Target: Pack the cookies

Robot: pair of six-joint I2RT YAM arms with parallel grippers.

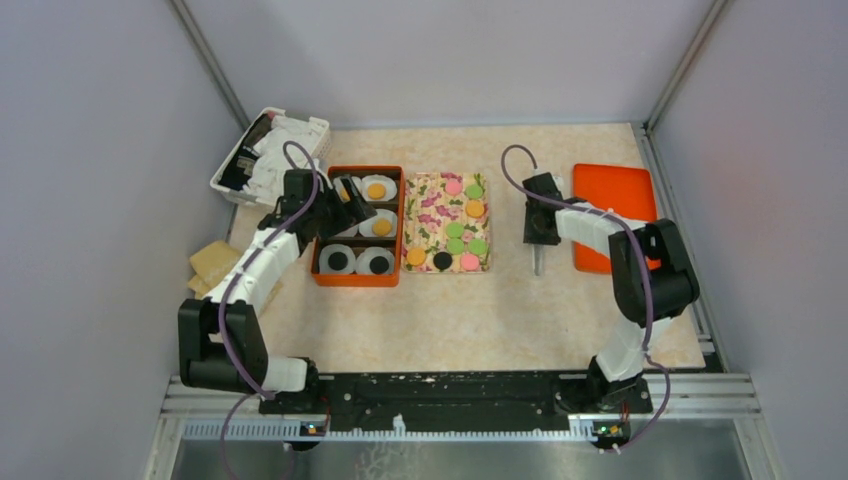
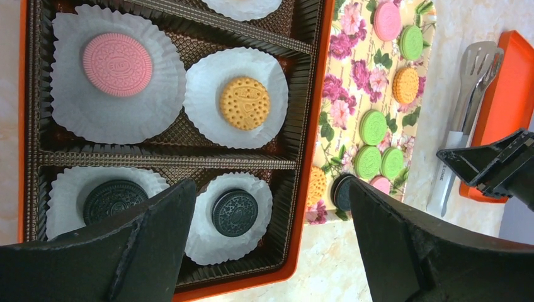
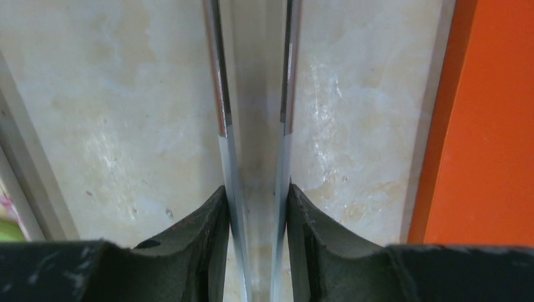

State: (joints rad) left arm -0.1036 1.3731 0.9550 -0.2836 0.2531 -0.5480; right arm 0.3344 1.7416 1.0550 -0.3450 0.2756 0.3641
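Right now your cookies (image 1: 456,231) lie flat, faces up; being round, they have no long axis to speak of. Most sit in rows on the floral tray (image 1: 425,215) at mid-table, and a few rest one each in white paper cups (image 2: 208,94) inside the orange box (image 1: 358,281) just left of it. Your left gripper (image 2: 271,189) hangs over the box, jaws spread wide and holding nothing, its arm stretched forward from the base. Your right gripper (image 3: 257,189) points down, pinched on the two metal blades of the tongs (image 3: 218,82), which run near-to-far between the tray and the orange lid (image 1: 610,190). That arm's elbow is raised by the lid's near corner. A white basket (image 1: 268,150) sits beyond the box.
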